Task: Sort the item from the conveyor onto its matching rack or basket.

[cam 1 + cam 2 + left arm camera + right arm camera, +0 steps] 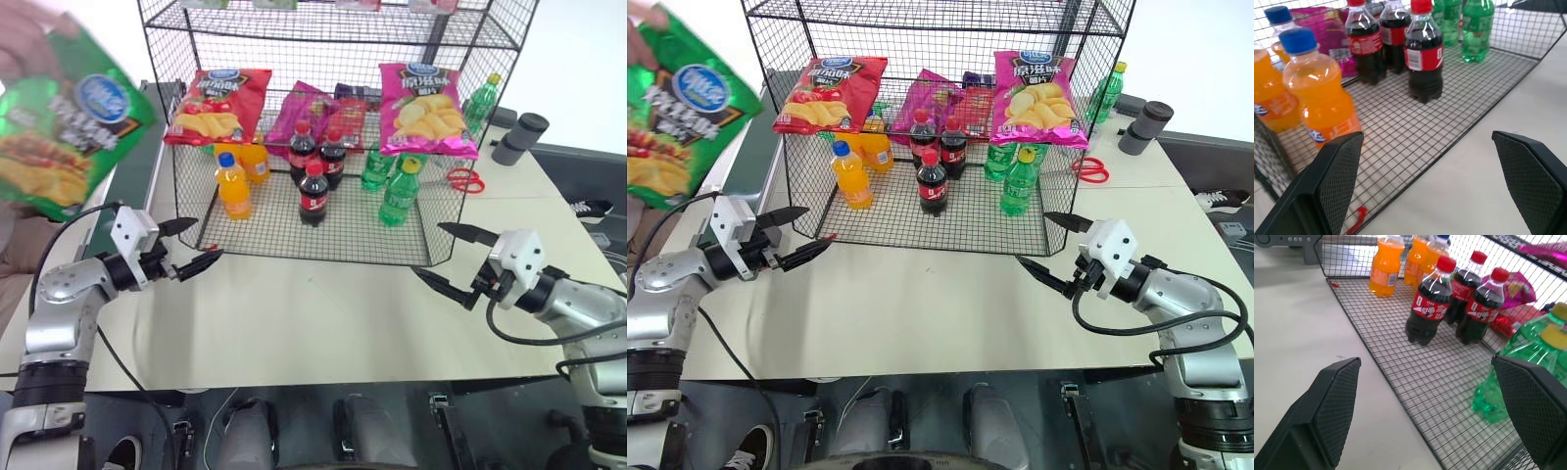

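A person's hand holds the item, a glossy green crisp bag with a blue oval logo, in the air at the far left, above the conveyor. The tall black wire rack stands at the middle of the white table. My left gripper hovers open and empty by the rack's front left corner, below and to the right of the bag. At the rack's front right corner my right gripper is also open and empty. Both point inward at the rack's lowest tier.
On the rack hang a red bag and a pink bag, with a magenta bag between them. Orange bottles, cola bottles and green bottles stand on the bottom tier. Red scissors and a grey cylinder lie to the right.
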